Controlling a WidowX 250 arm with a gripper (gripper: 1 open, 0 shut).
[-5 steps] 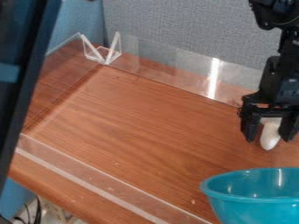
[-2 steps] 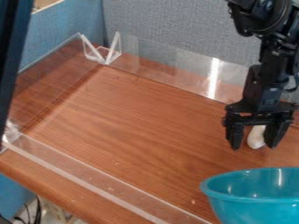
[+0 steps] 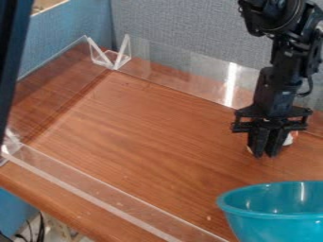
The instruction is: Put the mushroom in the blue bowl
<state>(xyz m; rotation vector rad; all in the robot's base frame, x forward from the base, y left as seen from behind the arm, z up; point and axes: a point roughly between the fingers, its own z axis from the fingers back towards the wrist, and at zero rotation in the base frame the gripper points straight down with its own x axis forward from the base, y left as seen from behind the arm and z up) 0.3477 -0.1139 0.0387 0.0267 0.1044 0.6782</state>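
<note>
Pinching narrow at the tabletop, the gripper (image 3: 266,144) seems closed on the mushroom (image 3: 288,138), a pale sliver peeking out at its three o'clock. From there, the blue bowl (image 3: 271,215) lies at six o'clock, near.

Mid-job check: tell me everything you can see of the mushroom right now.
Little of the mushroom shows: only a small cream-white patch at the right side of the pincer, low over the wooden table. The dark fingers stand close together and cover most of it; they look closed on it. The cap and its orientation are hidden, and I cannot tell whether it touches the table. It sits behind the blue bowl, outside it.
</note>
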